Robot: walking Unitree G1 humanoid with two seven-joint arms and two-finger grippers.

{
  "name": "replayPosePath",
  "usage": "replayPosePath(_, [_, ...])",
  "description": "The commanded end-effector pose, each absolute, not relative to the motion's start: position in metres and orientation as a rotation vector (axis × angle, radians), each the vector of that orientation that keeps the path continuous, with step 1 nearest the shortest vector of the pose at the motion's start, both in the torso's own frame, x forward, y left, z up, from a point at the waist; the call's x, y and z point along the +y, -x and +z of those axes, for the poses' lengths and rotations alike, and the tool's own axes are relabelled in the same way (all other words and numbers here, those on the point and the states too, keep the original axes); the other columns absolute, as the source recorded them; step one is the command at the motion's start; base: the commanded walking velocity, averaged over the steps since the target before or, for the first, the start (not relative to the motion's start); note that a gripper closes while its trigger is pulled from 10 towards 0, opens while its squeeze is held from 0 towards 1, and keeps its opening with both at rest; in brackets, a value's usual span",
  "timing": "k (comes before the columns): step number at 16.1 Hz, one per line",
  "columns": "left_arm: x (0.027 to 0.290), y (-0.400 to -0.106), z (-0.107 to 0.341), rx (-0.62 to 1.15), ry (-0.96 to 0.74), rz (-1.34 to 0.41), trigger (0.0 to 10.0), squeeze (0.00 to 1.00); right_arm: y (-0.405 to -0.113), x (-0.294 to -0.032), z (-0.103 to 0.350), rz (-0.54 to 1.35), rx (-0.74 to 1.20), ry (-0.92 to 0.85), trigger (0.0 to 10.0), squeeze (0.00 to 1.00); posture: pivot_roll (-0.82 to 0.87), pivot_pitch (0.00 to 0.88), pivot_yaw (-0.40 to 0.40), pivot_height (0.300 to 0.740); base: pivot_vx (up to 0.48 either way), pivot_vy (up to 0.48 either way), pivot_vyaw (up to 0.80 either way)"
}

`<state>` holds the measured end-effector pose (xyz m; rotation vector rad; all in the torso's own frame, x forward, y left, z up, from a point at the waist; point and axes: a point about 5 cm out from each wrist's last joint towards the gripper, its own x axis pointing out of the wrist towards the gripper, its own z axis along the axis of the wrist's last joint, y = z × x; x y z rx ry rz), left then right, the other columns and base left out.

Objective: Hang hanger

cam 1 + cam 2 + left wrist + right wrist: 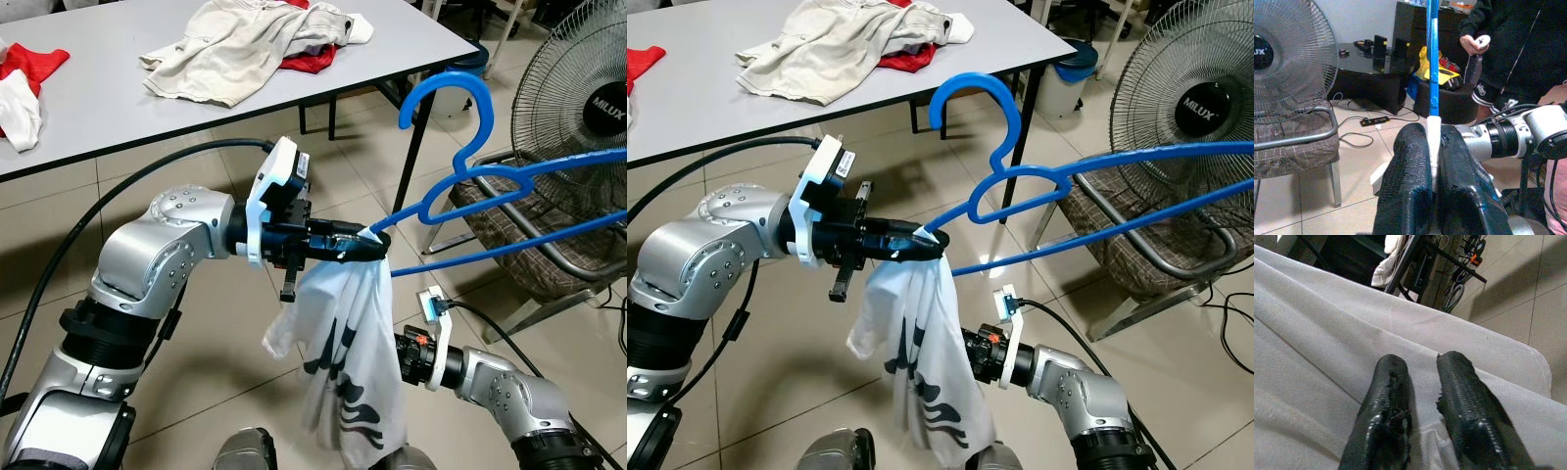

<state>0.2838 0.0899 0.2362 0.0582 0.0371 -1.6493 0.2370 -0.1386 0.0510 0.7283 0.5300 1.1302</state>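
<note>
Where the left end effector (370, 247) clenches its two black fingers (1405, 191), we see them grasping one end of the blue hanger (509, 176) together with the top of a white printed garment (348, 362). From that grip the hanger runs away to the robot's right, tilted, with its hook (446, 98) raised above the fingers and its far end in front of a standing fan (578, 108). The garment hangs straight down from the grip. Below, the right end effector (1422, 406) lies against the white cloth, fingers slightly parted with fabric between them; we cannot tell whether it grasps. Behind stands a grey desk (118, 108) bearing a beige shirt (245, 44). A person's hand (1471, 44) holds a small controller.
</note>
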Motion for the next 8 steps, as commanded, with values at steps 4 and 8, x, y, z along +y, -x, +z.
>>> replayPosePath(4, [0.094,-0.287,0.246,-0.016,-0.076,-1.625,0.0,0.0,-0.238,-0.145,0.053,1.065,0.499,-0.754,0.0,0.0,0.04,0.134,0.045,0.74,0.0,0.0,0.0])
replayPosePath(8, [0.095,-0.288,0.244,-0.016,-0.067,-1.614,0.0,0.0,-0.239,-0.152,0.056,1.012,0.464,-0.78,0.0,0.0,0.03,0.127,0.049,0.74,0.0,0.0,0.0])
